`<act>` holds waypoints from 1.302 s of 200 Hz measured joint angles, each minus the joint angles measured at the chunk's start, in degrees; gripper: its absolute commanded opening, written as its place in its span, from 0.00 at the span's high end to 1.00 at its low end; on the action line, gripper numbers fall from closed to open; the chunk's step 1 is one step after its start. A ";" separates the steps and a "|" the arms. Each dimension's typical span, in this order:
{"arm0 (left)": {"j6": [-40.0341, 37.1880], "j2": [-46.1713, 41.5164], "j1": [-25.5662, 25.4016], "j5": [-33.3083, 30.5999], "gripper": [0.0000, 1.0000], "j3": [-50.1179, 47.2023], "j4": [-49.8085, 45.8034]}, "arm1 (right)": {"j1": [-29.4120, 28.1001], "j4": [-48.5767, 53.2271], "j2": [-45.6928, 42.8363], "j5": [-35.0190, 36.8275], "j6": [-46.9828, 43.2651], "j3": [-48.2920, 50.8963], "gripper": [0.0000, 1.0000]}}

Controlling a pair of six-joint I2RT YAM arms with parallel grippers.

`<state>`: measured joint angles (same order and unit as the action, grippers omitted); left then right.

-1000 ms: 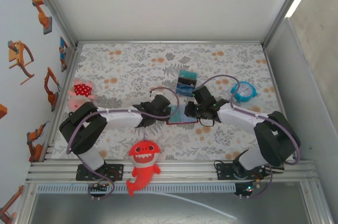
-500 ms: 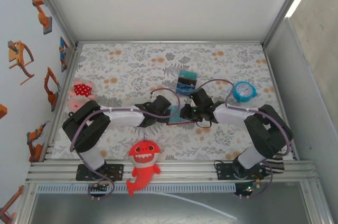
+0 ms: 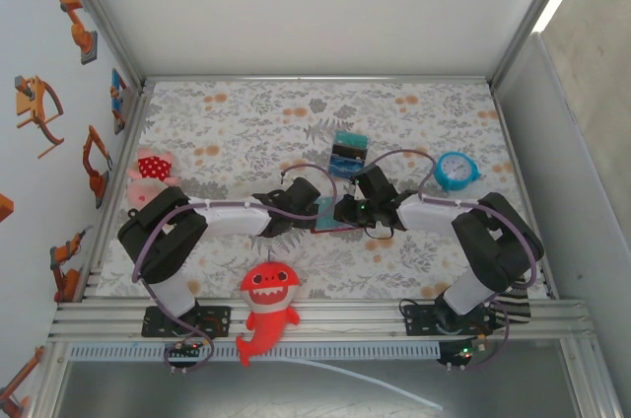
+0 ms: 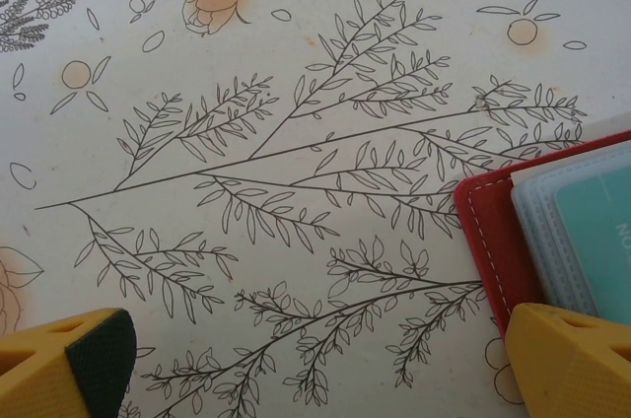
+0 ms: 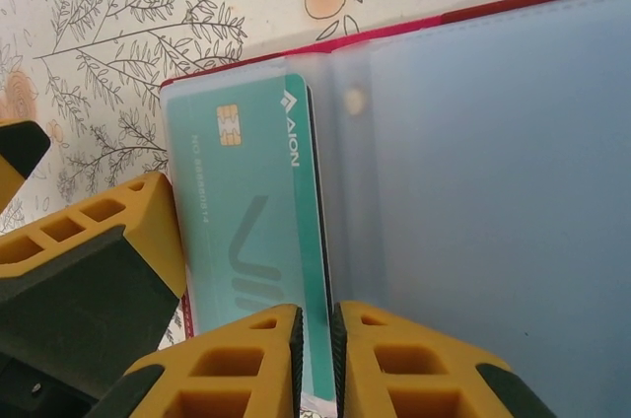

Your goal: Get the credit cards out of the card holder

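Note:
The card holder [image 3: 328, 217] lies open on the cloth between my two grippers, its red rim [image 4: 491, 241] and bluish-grey inner panels [image 5: 473, 191] showing. A teal credit card [image 5: 246, 221] with a chip sits in its left pocket, and its corner shows in the left wrist view [image 4: 599, 231]. My right gripper [image 5: 315, 364] is shut to a narrow slit, tips down on the card's right edge. My left gripper [image 4: 315, 369] is wide open over bare cloth. One of its fingers [image 4: 567, 364] stands at the holder's left edge.
A teal-blue-black striped block [image 3: 348, 154] lies just behind the holder. A blue alarm clock [image 3: 455, 171] stands at the right. A red shark toy [image 3: 268, 305] lies at the near edge and a pink-red toy [image 3: 150, 172] at the left.
My right arm has moved slightly left and lowered its gripper over the open card holder onto the card. The left arm has barely moved.

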<state>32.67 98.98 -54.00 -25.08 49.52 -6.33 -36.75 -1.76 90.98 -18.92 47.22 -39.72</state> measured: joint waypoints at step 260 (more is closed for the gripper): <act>0.17 0.11 0.09 -1.25 0.03 0.22 -0.63 | 0.44 -3.43 1.68 -2.45 1.99 1.38 0.99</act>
<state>32.84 99.09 -53.91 -26.33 49.74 -6.96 -36.32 -5.19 92.66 -21.37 49.21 -38.35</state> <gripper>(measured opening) 0.970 0.038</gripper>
